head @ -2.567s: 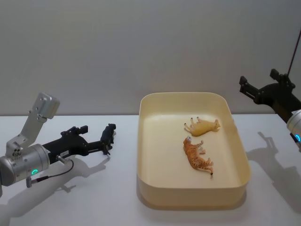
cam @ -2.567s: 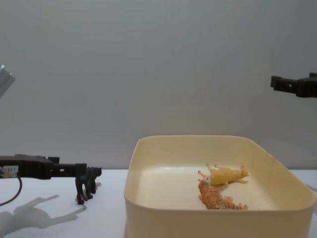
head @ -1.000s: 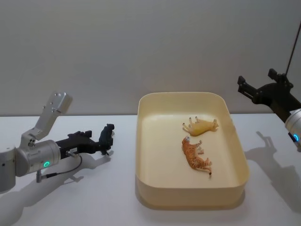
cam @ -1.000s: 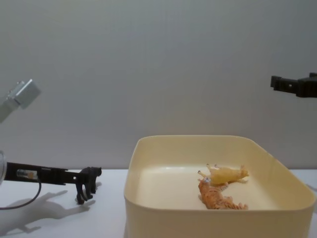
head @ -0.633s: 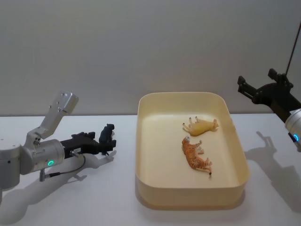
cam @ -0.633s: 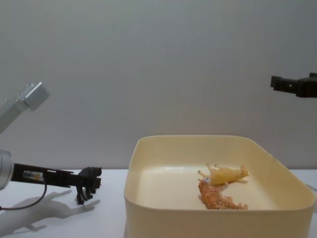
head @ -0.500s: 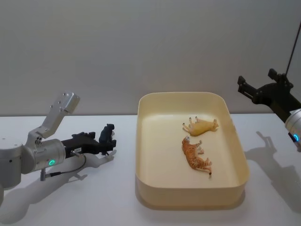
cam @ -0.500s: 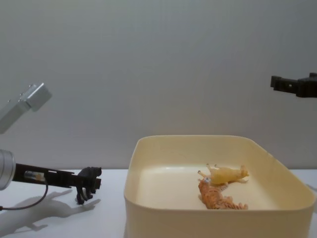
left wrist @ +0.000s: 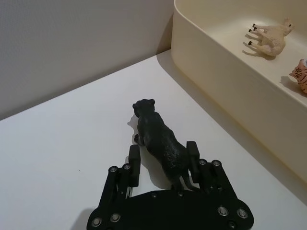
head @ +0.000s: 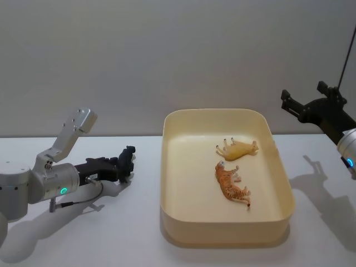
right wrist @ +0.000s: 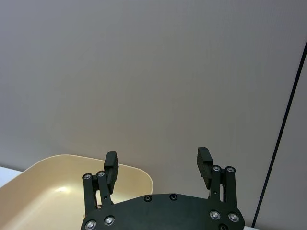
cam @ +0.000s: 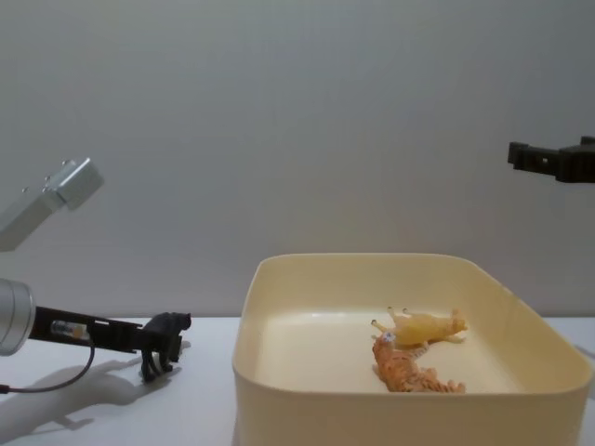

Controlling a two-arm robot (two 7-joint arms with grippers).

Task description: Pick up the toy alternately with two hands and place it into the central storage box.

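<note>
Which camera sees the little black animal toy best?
The left wrist view: the black toy animal stands whole and large between the left gripper's fingers. The head and chest views show it small and dark.

The box (head: 227, 236) sits on the desk (head: 111, 245), a little right of the middle. Two toys lie in it on their sides: a pale hoofed animal toward the back and a tiger (head: 232, 186) just in front of it. Left of the box, apart from its wall, stands a panther (head: 127, 161), with the left gripper (head: 123, 171) straddling its hindquarters from the left. The right gripper (head: 297, 109) hangs high, right of the box.
</note>
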